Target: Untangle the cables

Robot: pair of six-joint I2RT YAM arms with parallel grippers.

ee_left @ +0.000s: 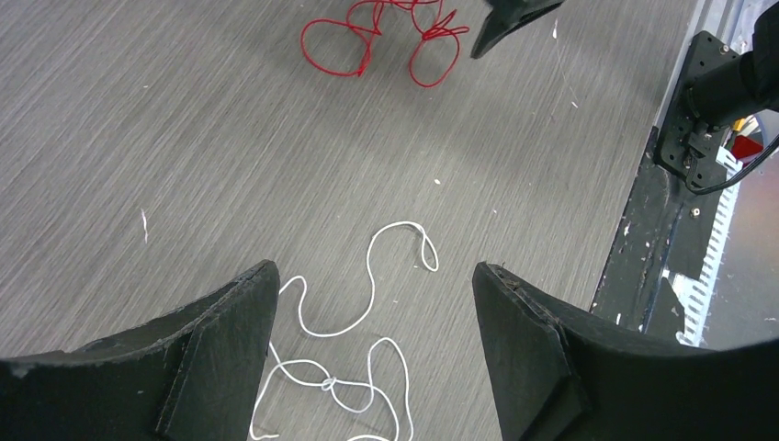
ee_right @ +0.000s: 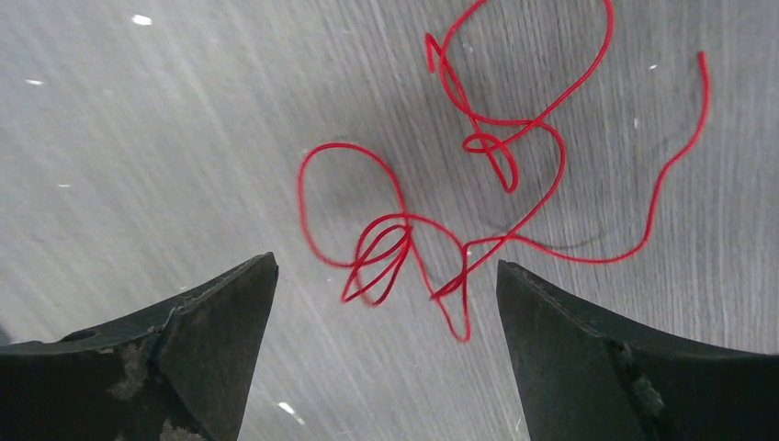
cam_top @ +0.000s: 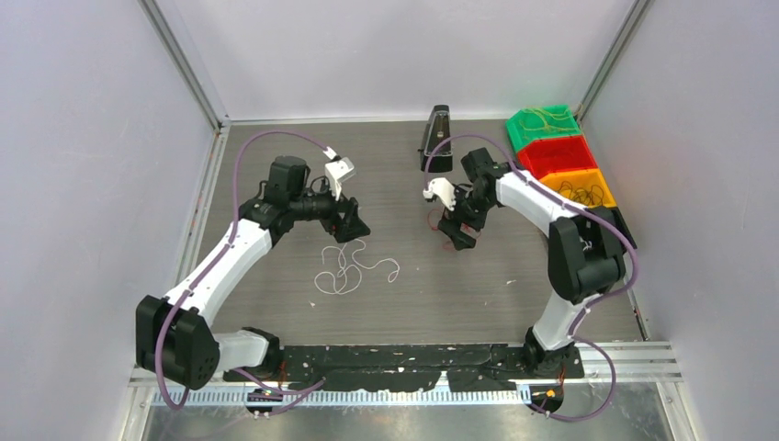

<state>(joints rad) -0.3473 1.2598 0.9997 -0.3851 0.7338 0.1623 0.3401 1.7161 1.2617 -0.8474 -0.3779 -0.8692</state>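
**A:** Any lettering you can read?
**B:** None. Not a word, number or brand mark in any view.
**A:** The row of green, red and orange plastic bins (cam_top: pixel 551 163) at two o'clock on the grey wood-grain table (cam_top: pixel 459 285)?
**B:** Plain coloured walls, nothing legible on them.
**A:** The black wedge-shaped stand (cam_top: pixel 435 138) at twelve o'clock?
**B:** Dark all over, and too small to make out any print.
**A:** And the small red tag (ee_left: pixel 746 147) at three o'clock in the left wrist view?
**B:** It's a red patch just beside a black metal bracket (ee_left: pixel 698 101), too small and blurred to tell whether it bears a sign.
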